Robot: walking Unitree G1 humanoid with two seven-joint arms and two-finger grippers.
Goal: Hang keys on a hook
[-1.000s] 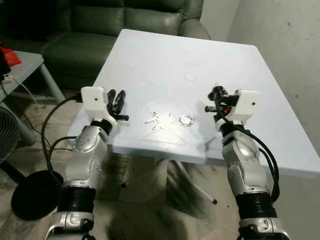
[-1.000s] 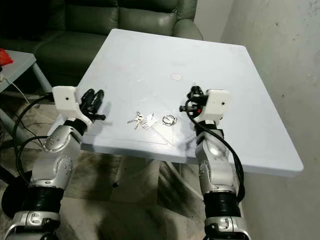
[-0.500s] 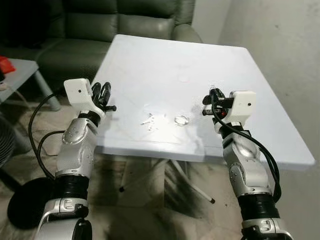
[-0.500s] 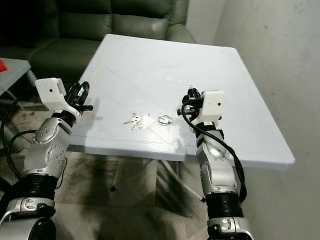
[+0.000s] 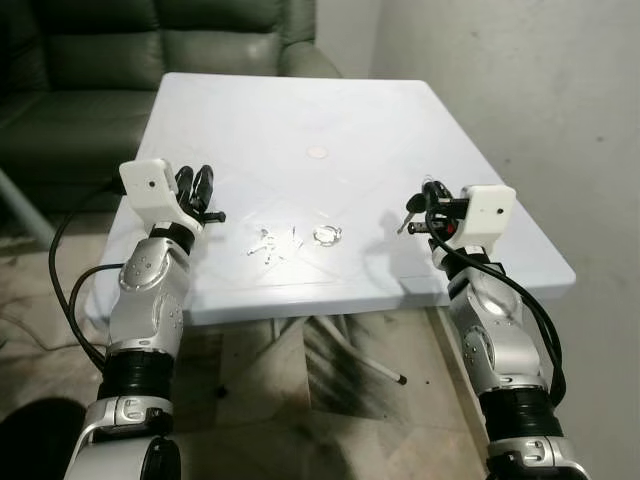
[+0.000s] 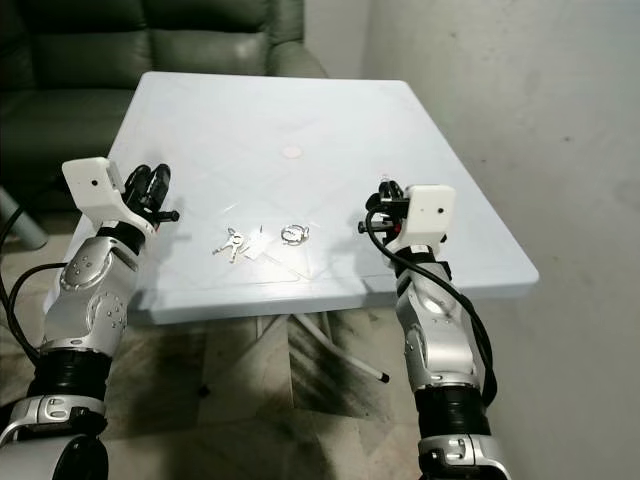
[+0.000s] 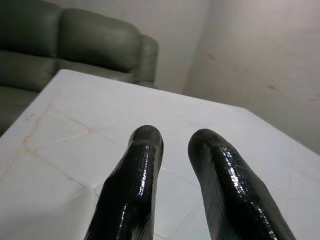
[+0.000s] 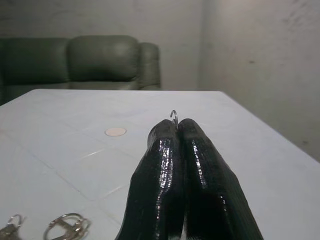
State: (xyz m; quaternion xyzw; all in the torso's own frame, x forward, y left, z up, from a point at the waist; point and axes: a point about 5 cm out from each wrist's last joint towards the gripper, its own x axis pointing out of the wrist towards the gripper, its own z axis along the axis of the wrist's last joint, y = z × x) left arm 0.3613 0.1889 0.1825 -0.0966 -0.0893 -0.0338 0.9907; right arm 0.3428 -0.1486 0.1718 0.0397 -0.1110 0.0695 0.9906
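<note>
A bunch of silver keys [image 5: 268,243] lies on the white table [image 5: 300,110] near its front edge, with a metal ring [image 5: 326,235] just to its right. My right gripper [image 5: 424,205] hovers over the table's front right part, shut on a black-headed key whose metal ring pokes out above the fingertips. My left gripper [image 5: 196,186] is held above the table's front left edge, open, with a narrow gap between its fingers [image 7: 142,165] and nothing in it. Both grippers are apart from the keys on the table.
A small round disc [image 5: 318,152] lies at mid-table. A dark green sofa [image 5: 90,60] stands behind the table on the left. A bare wall [image 5: 520,90] runs close along the table's right side. Tiled floor lies below the front edge.
The camera has swung to the right, so the table and sofa sit further left in the picture. Both arms keep much the same pose; keys and ring lie where they were.
</note>
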